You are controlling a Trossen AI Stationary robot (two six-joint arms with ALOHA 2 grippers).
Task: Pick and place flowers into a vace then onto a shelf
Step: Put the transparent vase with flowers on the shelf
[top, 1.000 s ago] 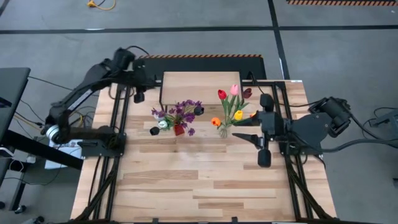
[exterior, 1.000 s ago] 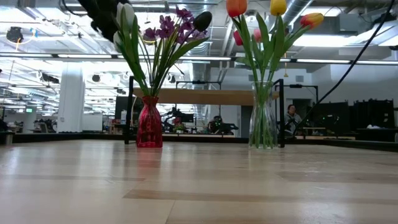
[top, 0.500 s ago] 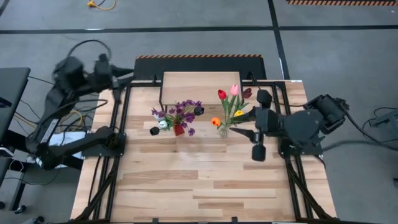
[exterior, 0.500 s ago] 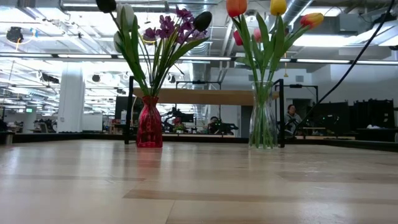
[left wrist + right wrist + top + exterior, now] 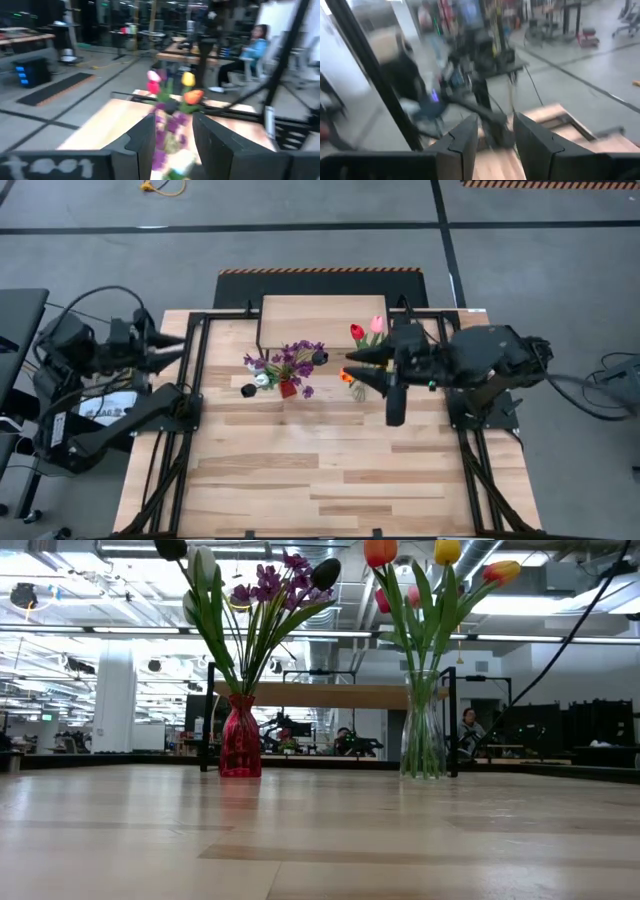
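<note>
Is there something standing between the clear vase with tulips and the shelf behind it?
Nothing visible does. The clear vase stands on the table just in front of the shelf, with bare wood between them. The right gripper hangs above the vase's tulips.

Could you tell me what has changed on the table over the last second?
The left gripper pulled back from the shelf to the table's left edge. The right gripper swung in to the clear vase. Both are open and empty. Both vases and their flowers stayed put.
</note>
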